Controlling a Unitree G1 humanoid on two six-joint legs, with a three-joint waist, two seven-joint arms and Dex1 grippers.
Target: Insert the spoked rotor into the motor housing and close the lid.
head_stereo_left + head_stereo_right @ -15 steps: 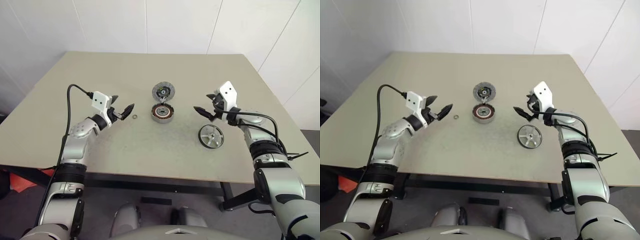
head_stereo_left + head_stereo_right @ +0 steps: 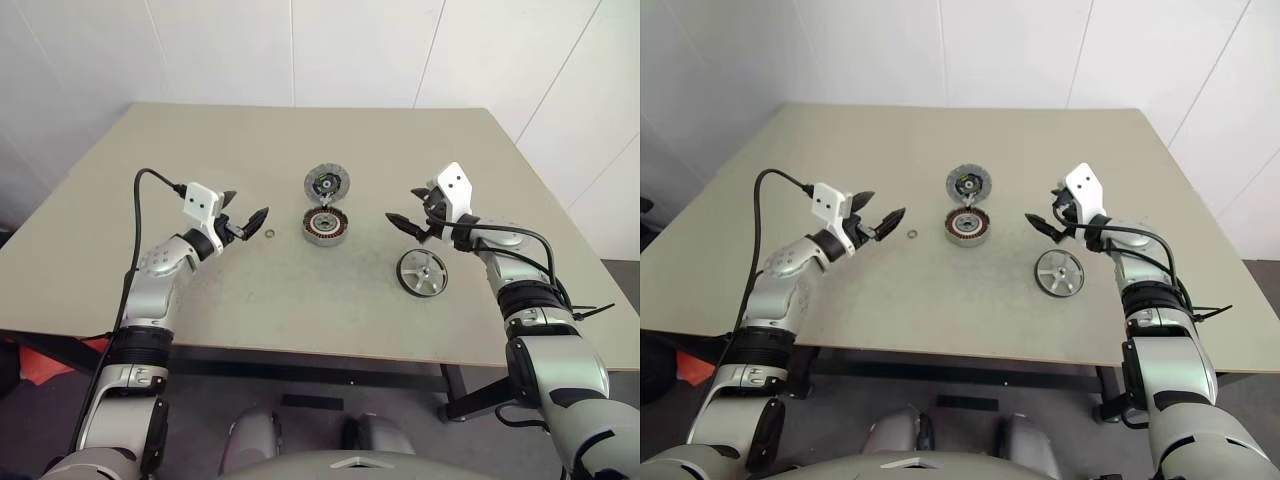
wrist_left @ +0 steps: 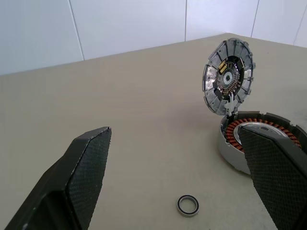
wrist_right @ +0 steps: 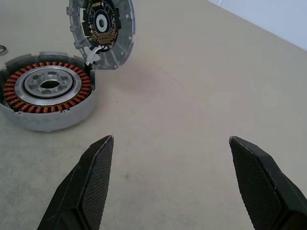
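The motor housing [image 2: 326, 226] sits mid-table, its copper windings [image 4: 45, 86] showing around a silver centre. Its lid [image 2: 327, 183] stands tilted open at the far side, ribbed rim and green bits [image 3: 229, 79] facing out. The spoked rotor [image 2: 422, 272] lies flat on the table to the right of the housing. My left gripper [image 2: 243, 209] hovers open to the left of the housing, holding nothing. My right gripper [image 2: 410, 211] hovers open to the housing's right, just beyond the rotor, also holding nothing.
A tiny loose ring [image 2: 270, 234] lies on the table between my left gripper and the housing. The beige table [image 2: 300, 300] ends at a front edge close below my arms. A white wall rises behind it.
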